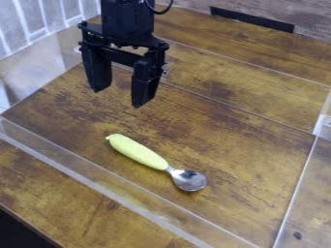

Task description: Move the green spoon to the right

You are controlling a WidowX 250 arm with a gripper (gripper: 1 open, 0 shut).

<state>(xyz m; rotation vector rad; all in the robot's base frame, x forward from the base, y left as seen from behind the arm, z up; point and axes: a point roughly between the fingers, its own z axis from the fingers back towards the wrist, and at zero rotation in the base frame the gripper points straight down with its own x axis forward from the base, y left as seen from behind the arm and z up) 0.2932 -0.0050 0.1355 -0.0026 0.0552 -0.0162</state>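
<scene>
The green spoon (pixel 153 161) lies flat on the wooden tabletop, near the front. Its thick yellow-green handle points up and left, and its shiny metal bowl (pixel 191 179) points down and right. My gripper (pixel 119 90) hangs above and behind the spoon, toward the left, well clear of it. Its two black fingers (pixel 143 85) stand apart with nothing between them, so it is open.
Clear plastic walls (pixel 77 160) fence the wooden table (pixel 246 126) along the front, left and right. A dark object (pixel 253 17) lies at the far edge. A white railing (pixel 33 24) shows at the upper left.
</scene>
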